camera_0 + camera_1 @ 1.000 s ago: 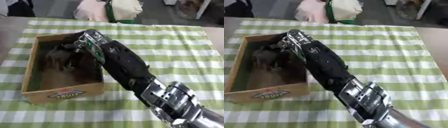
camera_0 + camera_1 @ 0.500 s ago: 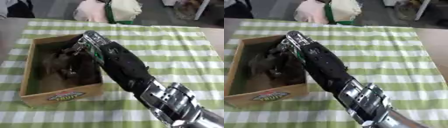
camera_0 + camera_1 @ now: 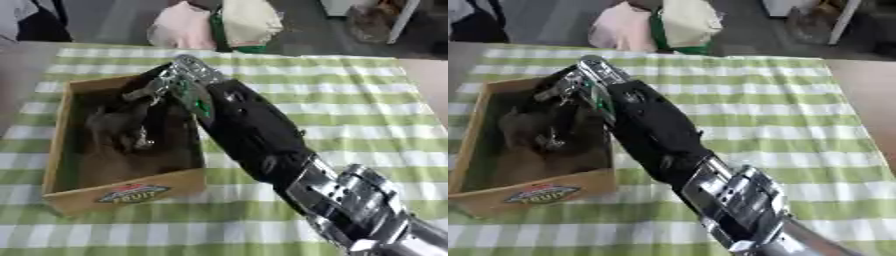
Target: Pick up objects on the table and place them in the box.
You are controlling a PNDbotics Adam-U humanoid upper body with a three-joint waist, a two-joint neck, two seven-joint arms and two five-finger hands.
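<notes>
A wooden box (image 3: 122, 192) with a fruit label on its front wall stands on the left of the checked cloth. My right arm (image 3: 254, 135) comes in from the lower right and crosses the box's right wall. My right hand (image 3: 114, 125) hangs inside the box, low over its dark floor. The hand and the box's inside are mostly dark. I cannot make out any object in the hand, but something dark brown and furry is lying in the box. My left hand shows in neither view.
A green and white checked cloth (image 3: 780, 125) covers the table. Bare brown tabletop (image 3: 868, 100) shows at the right edge. Pale bundles with a green strip (image 3: 219, 25) lie past the far edge.
My right hand has risen a little in the box. The box has stayed where it was.
</notes>
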